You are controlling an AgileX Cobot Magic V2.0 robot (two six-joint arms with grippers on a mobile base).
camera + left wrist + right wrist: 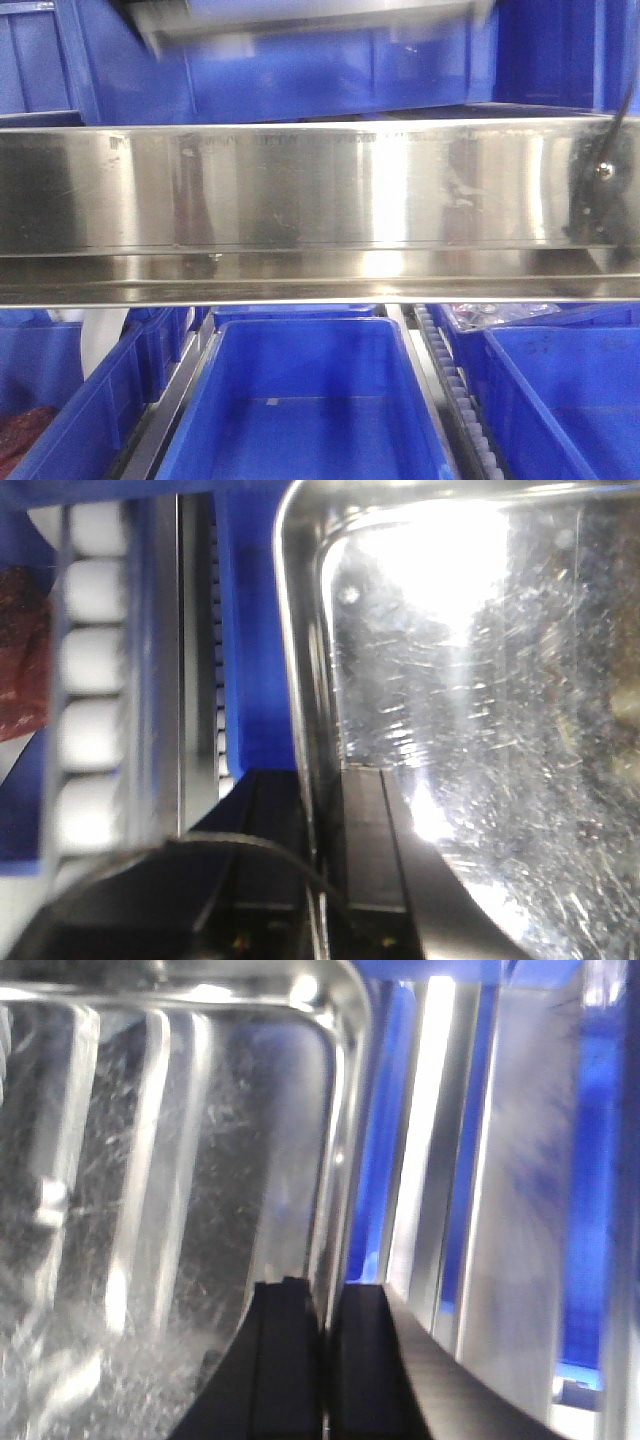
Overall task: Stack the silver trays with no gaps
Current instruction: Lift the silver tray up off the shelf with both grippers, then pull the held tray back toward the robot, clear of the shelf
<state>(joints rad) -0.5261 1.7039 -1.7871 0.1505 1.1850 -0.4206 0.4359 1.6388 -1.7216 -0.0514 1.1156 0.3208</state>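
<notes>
Here, a silver tray point(480, 730) held by both rims.
The left pincer point(320, 880) is clenched on its left rim, the right pincer point(325, 1360) on its right rim.

Glare: blown-out white patch on silver tray point(430, 570); vertical streaks on shelf rail point(390, 190).
Blur: front view's top edge smeared; wrist views soft.

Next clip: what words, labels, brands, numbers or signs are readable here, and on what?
No readable text in any view.
Faint marks along the top of the steel shelf rail: too blurred to read.
Pale mark on the floor of the middle blue bin: too small to read.
The silver tray: only scratches and glare.
</notes>
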